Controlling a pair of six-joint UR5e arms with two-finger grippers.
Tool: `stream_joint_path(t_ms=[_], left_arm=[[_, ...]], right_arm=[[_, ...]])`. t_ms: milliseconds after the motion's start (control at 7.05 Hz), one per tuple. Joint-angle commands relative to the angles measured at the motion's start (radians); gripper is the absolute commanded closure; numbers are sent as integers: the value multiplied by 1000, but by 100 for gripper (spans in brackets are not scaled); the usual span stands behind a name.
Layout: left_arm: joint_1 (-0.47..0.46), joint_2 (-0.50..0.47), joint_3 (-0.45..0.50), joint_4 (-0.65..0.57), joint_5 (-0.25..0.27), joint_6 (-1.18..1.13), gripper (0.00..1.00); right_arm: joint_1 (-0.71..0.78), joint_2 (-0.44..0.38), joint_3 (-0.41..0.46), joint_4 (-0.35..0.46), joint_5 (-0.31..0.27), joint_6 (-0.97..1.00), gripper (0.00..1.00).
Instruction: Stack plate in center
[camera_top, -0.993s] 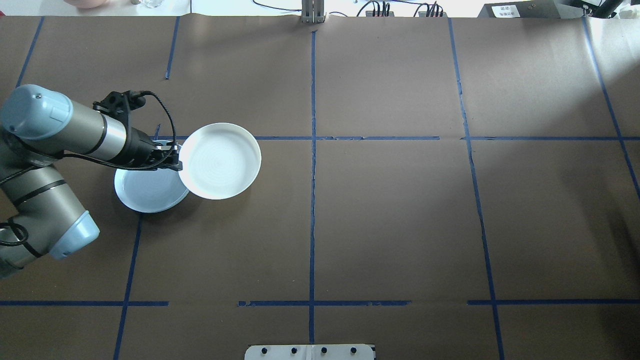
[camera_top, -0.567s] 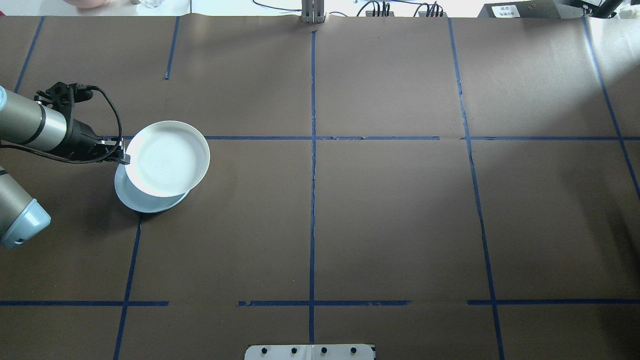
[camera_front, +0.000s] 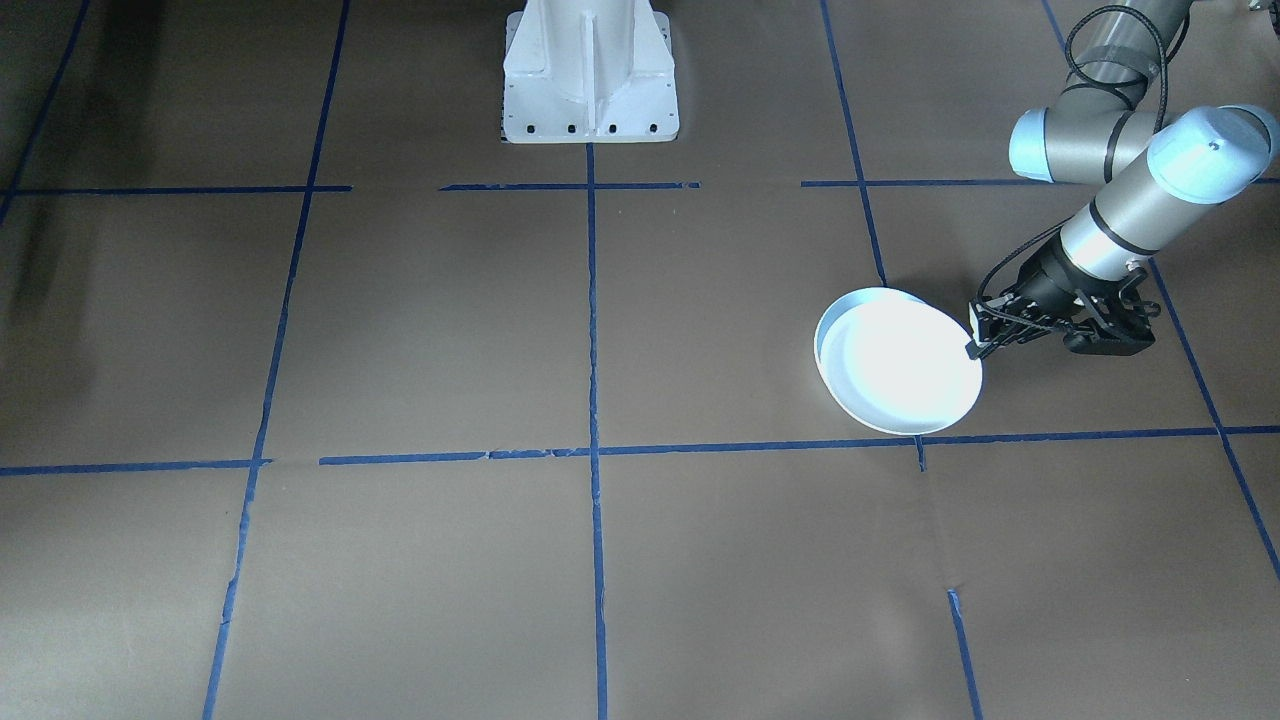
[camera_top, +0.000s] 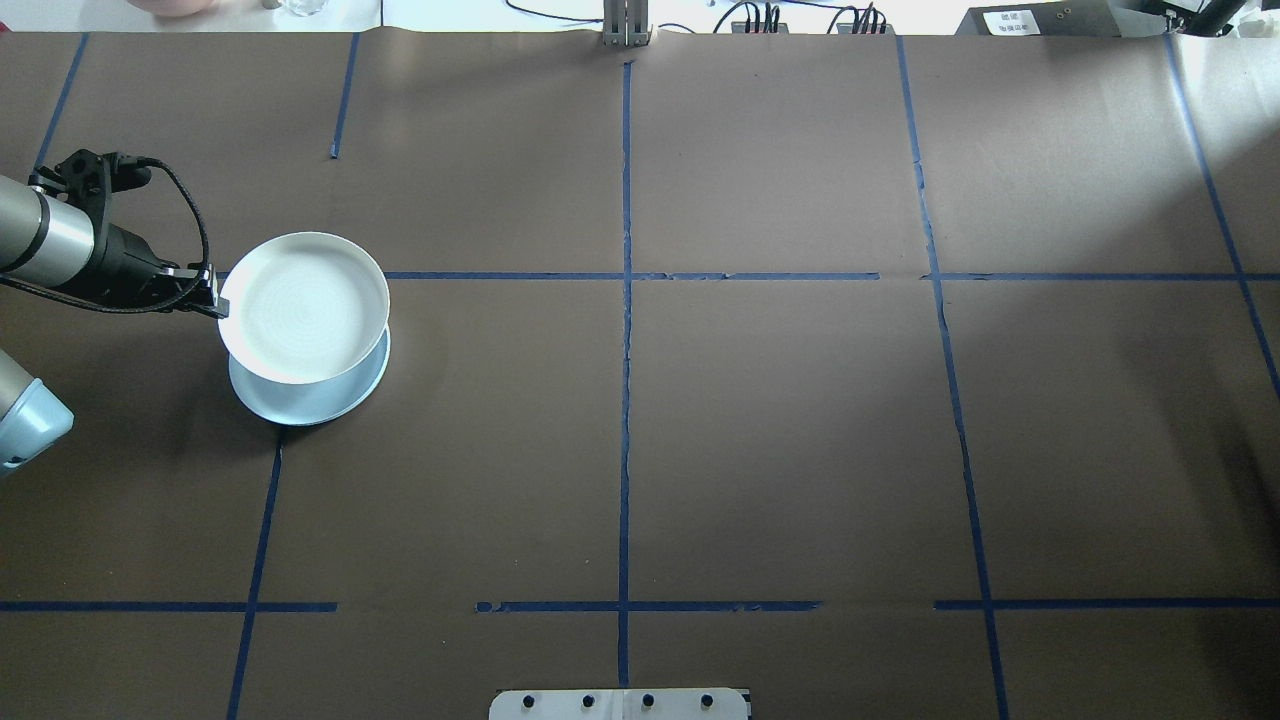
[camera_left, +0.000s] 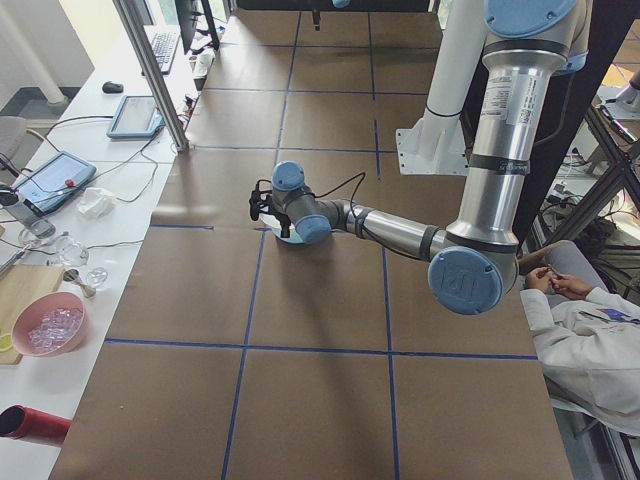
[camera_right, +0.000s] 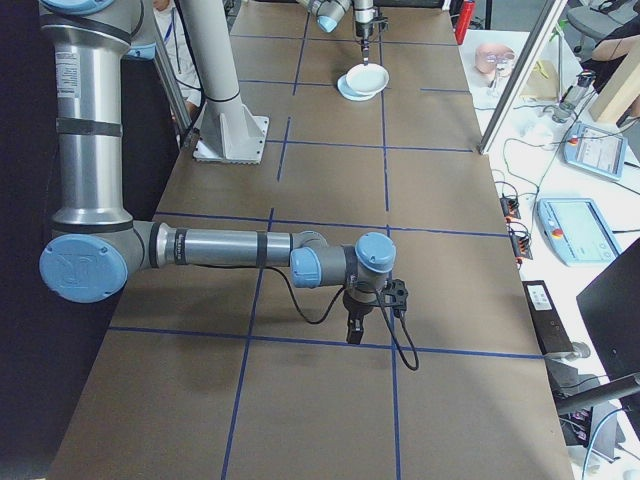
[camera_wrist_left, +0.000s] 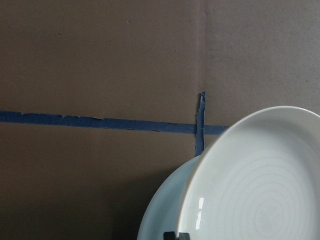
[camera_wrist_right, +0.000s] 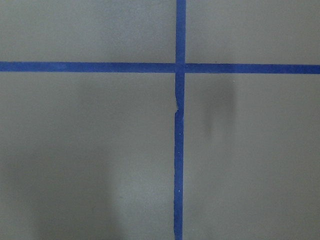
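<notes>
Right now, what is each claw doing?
Left claw: closed on the rim of the upper plate.
Right claw: holds nothing; open or closed cannot be told.

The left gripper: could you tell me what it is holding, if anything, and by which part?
The left gripper holds the upper plate by its rim, on the edge nearest the arm.

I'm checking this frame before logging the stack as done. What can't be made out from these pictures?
- Lower plate: mostly covered by the held plate in the overhead and front views; whether the two touch is unclear.
- Left gripper: its grip on the rim is too small overhead, and cut off by the bottom edge in the left wrist view.
- Right gripper: appears only in the right side view, where open or closed cannot be told.
</notes>
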Motion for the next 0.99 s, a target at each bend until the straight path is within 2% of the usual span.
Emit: stream_joint_path(t_ms=[0,851], left_arm=[[-3,25,-8,-5,-50,1,100],[5,36,9,-38,-41,-7,100]], right_arm=[[0,0,0,0,0,0,0],[0,0,0,0,0,0,0]])
